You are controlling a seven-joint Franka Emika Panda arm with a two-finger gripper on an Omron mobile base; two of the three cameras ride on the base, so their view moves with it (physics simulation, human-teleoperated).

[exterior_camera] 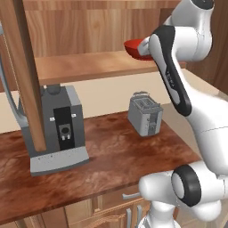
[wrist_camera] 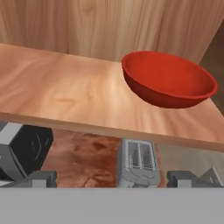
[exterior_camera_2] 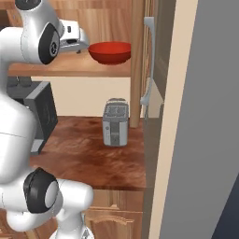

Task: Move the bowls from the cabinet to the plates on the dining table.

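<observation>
Nearest the base, the white arm rises over a reddish-brown counter and bends up toward the open wall cabinet. On the counter stand a grey coffee machine on the left and a small grey toaster further right, well apart from each other. The same toaster shows in the right base view, just beside the cabinet's upright wooden side, where a long grey bar handle hangs on the opened door.

Above them, the gripper is raised to the height of the cabinet's wooden shelf, at the shelf's front edge. Its two dark fingertips stand far apart at the bottom of the hand view, so the jaws are wide and hold nothing.

Beyond the gripper, the red bowl sits upright on the shelf toward its right end. In the right base view the red bowl lies just beside the gripper, not touching it. In the left base view it peeks out from behind the arm.
</observation>
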